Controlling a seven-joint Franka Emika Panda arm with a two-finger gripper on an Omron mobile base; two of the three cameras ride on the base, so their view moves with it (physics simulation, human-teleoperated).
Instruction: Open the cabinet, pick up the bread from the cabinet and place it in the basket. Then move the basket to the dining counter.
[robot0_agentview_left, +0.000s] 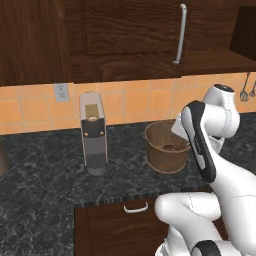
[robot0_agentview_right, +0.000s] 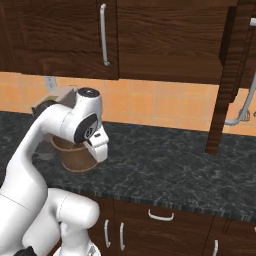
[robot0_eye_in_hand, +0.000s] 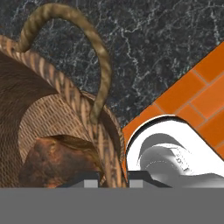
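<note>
While you're looking across the dark granite worktop (robot0_agentview_left: 45, 180), you've got the cabinet (robot0_agentview_left: 125, 30) overhead, its panelled door shut flat with the long silver bar handle (robot0_agentview_left: 180, 34) hanging vertical. Over in the right base view another cabinet door (robot0_agentview_right: 231, 75) stands swung out edge-on toward you.

Next down in size, the white arm (robot0_agentview_left: 210, 145) is folded over the worktop, reaching down at the basket (robot0_agentview_left: 165, 146). That basket sits on the granite close to the orange tile backsplash (robot0_agentview_left: 135, 102), right of the grey coffee machine (robot0_agentview_left: 93, 132), well apart from it.

Inside the basket, the hand view gives you the bread (robot0_eye_in_hand: 59, 159) lying on the woven bottom, a golden-brown lump against the near wall. One rope loop handle (robot0_eye_in_hand: 83, 48) arches up off the rim.

Smallest bit: your gripper (robot0_eye_in_hand: 111, 180) has its two dark tips pinched narrow on the basket's rim wall, one tip inside, one outside, so it's gripping the basket itself.
</note>
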